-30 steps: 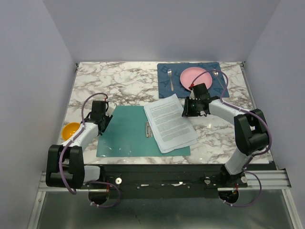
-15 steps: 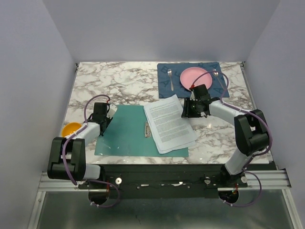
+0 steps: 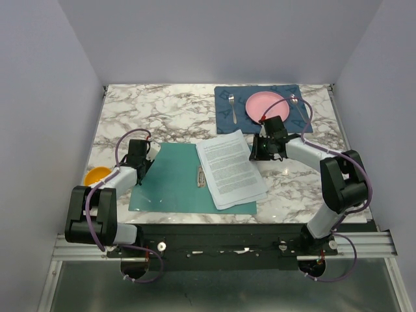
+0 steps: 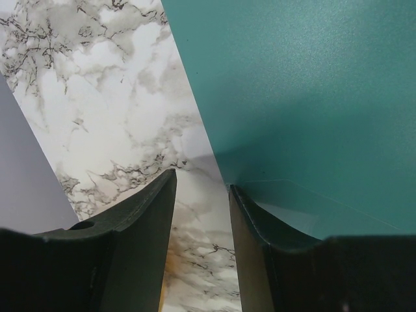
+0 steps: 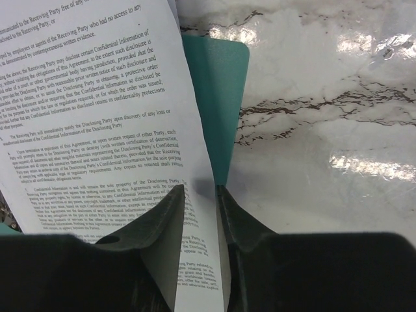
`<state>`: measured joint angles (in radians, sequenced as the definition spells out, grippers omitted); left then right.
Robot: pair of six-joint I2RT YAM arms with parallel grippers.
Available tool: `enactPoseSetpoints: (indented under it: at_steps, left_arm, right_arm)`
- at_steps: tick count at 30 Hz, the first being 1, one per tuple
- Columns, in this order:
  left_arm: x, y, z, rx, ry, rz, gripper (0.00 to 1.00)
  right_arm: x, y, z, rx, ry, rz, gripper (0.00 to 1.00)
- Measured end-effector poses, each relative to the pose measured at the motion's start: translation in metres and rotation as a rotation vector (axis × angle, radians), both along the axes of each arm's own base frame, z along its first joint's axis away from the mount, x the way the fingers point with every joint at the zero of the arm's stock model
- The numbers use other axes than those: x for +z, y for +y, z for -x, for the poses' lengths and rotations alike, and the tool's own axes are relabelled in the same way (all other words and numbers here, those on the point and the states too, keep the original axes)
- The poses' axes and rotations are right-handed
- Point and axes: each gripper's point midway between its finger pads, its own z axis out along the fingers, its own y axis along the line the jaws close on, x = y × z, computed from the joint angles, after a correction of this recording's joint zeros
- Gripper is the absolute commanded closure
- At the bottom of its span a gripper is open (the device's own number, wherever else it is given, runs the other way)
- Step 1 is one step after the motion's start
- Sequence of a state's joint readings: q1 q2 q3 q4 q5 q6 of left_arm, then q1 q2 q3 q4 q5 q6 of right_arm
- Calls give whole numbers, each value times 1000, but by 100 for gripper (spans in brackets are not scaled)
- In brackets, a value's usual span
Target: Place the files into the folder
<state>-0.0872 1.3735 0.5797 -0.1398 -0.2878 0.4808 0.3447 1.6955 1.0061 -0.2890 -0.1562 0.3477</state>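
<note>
Teal folder (image 3: 169,182) lies open and flat at the 6 o'clock edge of the marble table (image 3: 169,117). The files (image 3: 231,168) rest on its 3 o'clock half, skewed, their far corner overhanging the folder toward 1 o'clock.

Change over the last second: folder and files have slid a little toward 9 o'clock. The left elbow has shifted only slightly, leaving the orange bowl (image 3: 96,175) about as visible as before. The right arm has barely moved.

Left gripper (image 4: 201,185) sits at the folder's 9 o'clock edge, fingers apart, bare marble between them. The folder's edge runs under one finger; nothing is held.

Right gripper (image 5: 200,192) sits at the files' 3 o'clock edge, fingers narrowly parted astride the paper's margin. Cannot tell whether they pinch it.

Reading: a small nudge, not an insertion. The sheets sit on the folder but are not squared to it, and the cover is not closed. Task looks roughly midway.
</note>
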Motion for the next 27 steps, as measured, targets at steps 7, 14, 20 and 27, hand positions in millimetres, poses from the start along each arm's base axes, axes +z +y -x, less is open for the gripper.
enactPoseSetpoints:
  at_steps: [7,14,20,27]
  left_arm:
    - [0,-1,1,7,0,12,48]
    - [-1,-4,4,8,7,28,48]
    - [-1,-6,7,7,14,45,49]
    - [-1,-7,8,8,19,53,49]
  right_arm:
    - [-3,4,4,5,14,-27,84]
    - [0,11,6,13,20,-67,100]
    - [11,20,14,35,17,-133,99]
    - [11,20,21,34,24,-153,72]
